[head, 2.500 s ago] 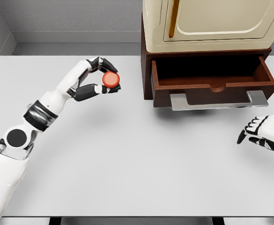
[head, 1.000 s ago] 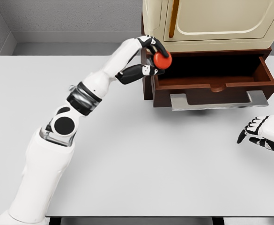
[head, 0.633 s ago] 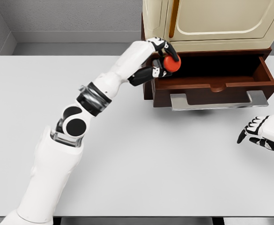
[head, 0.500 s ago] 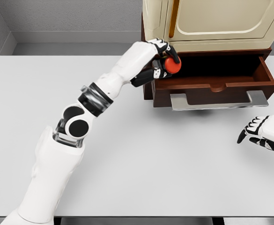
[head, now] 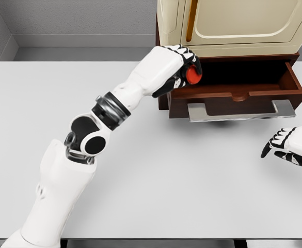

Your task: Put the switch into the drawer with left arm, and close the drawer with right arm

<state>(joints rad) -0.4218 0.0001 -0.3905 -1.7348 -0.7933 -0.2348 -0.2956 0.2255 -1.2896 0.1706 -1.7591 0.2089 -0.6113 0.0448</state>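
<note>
Now the left hand (head: pixel 179 64) grips the red switch (head: pixel 193 75) over the open drawer (head: pixel 233 85) at 1 o'clock, having carried it in from the table's (head: pixel 140 155) left. Release probably comes next, while the right hand (head: pixel 290 147), fingers loosely curled and empty, rests at 4 o'clock.

Bare simulated test bench, not a lived-in room: flat grey walls (head: pixel 83 18) with a plain baseboard, uniform lighting, a blank white table (head: pixel 181 170) filling the view. Only furniture is a small dark wooden cabinet (head: pixel 162 77) with its drawer (head: pixel 233 95) pulled open just right of the left hand's fingers (head: pixel 189 54), a grey metal handle (head: pixel 238 112) on the drawer front, and a cream box with a rounded door panel (head: pixel 233 23) stacked on top, above those fingers. White jointed robot arm (head: pixel 89 150) with exposed black joints marks it as a manipulation lab setup.
</note>
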